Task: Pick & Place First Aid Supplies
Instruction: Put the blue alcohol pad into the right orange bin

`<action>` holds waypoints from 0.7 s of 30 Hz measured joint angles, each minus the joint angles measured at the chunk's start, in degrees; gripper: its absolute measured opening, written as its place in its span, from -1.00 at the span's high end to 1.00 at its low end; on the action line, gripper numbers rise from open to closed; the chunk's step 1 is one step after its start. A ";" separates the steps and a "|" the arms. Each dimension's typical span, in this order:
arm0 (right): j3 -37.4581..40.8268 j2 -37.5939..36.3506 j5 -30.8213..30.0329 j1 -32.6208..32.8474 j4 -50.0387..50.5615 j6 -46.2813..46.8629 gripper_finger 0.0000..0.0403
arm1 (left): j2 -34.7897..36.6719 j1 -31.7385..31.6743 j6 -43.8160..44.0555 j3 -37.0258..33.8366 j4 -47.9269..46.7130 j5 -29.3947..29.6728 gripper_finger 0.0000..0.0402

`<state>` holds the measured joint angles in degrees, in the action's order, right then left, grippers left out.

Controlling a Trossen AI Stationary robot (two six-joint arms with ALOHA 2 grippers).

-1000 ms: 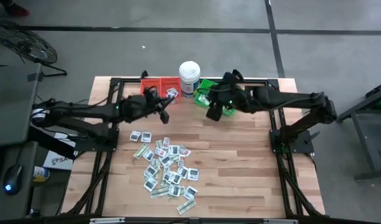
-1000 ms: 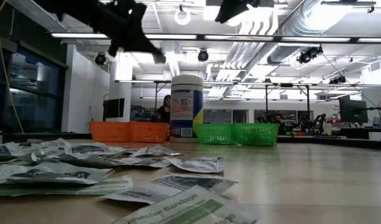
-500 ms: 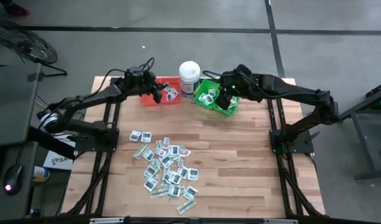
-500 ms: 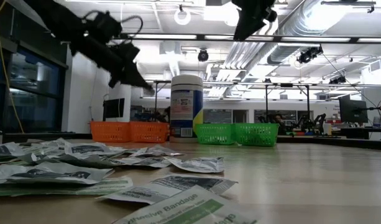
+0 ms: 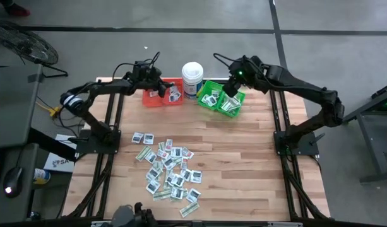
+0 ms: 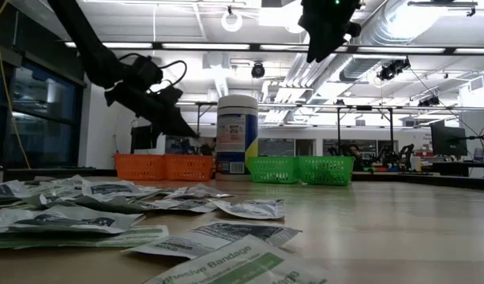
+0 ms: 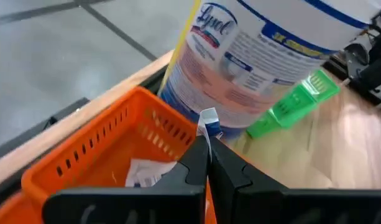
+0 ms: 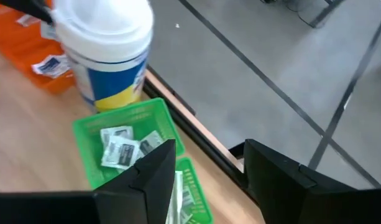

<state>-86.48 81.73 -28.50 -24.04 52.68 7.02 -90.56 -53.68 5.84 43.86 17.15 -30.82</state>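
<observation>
The first aid packets lie in a loose pile [image 5: 168, 170] on the table's near half, and they fill the foreground of the low view [image 6: 107, 209]. My left gripper [image 5: 156, 86] [image 7: 207, 142] hovers over the red bin [image 5: 161, 96] [image 7: 84, 162], shut on one small white packet. A few packets [image 7: 143, 174] lie inside that bin. My right gripper [image 5: 234, 89] [image 8: 206, 165] is open above the green bin [image 5: 220, 101] [image 8: 137, 121], which also holds packets [image 8: 119, 149]. It touches nothing. My left gripper pinches a small white packet with dark print [image 7: 208, 118] between its two fingertips. One end of the packet is in the pinch and the rest sticks out past the tips. The fingers slant down from the table's left. The packet is lifted clear above the red bin.
A tall white round tub [image 5: 192, 79] [image 6: 238, 134] stands between the two bins at the table's far edge, close to both grippers. Black frame rails [image 5: 278, 132] run along the table's left and right sides. Bare wood [image 5: 244, 164] lies right of the pile.
Both grippers have moved toward the table's far edge. The left one has carried its packet from in front of the red bin to above it. The right one has also moved to the right, still above the green bin.
</observation>
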 joint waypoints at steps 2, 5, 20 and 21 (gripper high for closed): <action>0.00 0.00 0.03 -0.85 -0.02 0.03 0.08 | -1.35 0.03 -0.72 1.91 -2.91 0.40 1.00; 0.00 0.00 0.10 -1.75 -0.02 0.32 0.08 | -2.70 0.06 -1.42 4.69 -8.66 2.07 1.00; 0.00 0.00 -0.04 -3.09 -0.19 1.98 0.08 | -5.67 0.06 -1.16 7.89 -19.21 -0.60 0.85; 0.00 0.00 -0.04 -3.09 -0.19 1.98 0.08 | -5.67 0.06 -1.20 7.89 -19.08 -0.60 0.79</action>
<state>-86.48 81.73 -28.53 -27.14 52.49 8.99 -96.23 -53.63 4.64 51.75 -1.93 -31.42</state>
